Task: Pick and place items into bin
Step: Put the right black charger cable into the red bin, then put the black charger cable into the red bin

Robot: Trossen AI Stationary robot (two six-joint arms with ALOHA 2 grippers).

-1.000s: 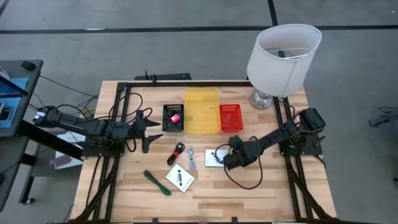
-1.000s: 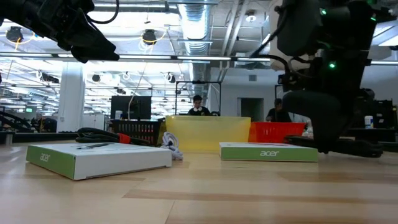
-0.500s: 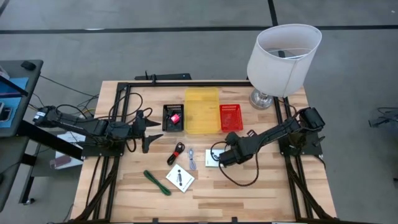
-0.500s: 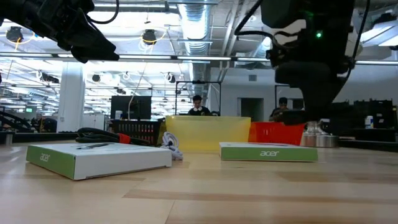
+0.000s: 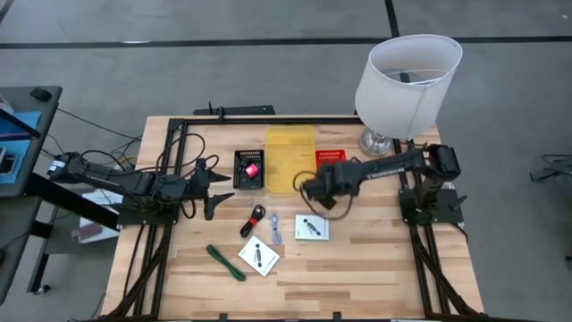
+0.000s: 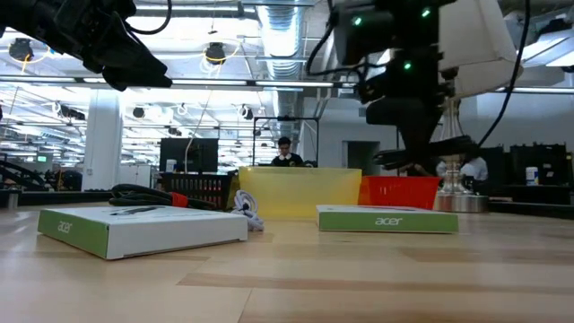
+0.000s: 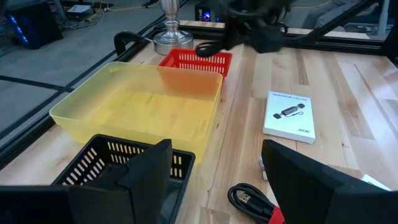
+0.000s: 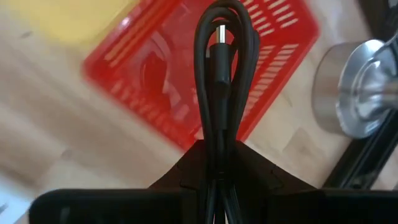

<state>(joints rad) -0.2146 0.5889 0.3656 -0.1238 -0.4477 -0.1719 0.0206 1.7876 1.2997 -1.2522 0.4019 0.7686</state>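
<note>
My right gripper (image 5: 310,188) hovers between the yellow bin (image 5: 290,159) and the red basket (image 5: 332,161), shut on a black cord (image 5: 331,200). In the right wrist view the cord (image 8: 217,56) stands out over the red basket (image 8: 155,74). On the table lie two white cards (image 5: 312,227) (image 5: 259,258), a green stick (image 5: 225,262), a red-black cord (image 5: 255,219) and a pale strip (image 5: 275,229). My left gripper (image 5: 214,192) waits open beside the black basket (image 5: 248,168); its wrist view shows its open fingers (image 7: 143,168). My right gripper pinches the black cord between its two fingers, on the bundled strands (image 8: 217,127) just behind the folded loop end. The loop and a plug (image 8: 219,37) stick out past the fingertips. The cord is lifted clear of the table, and no slack part hangs below the gripper.
A white-shaded lamp (image 5: 407,76) stands at the far right corner, its metal base (image 8: 357,93) close beyond the red basket. A pink thing (image 5: 252,169) lies in the black basket. A black frame rail (image 5: 268,121) edges the table. People stand in the room behind (image 6: 285,152).
My right gripper has risen from above the right-hand white card and swung toward the far edge and slightly left, ending by the red basket and yellow bin. The black cord, whose loop lay on the table near that card, is now lifted clear.
</note>
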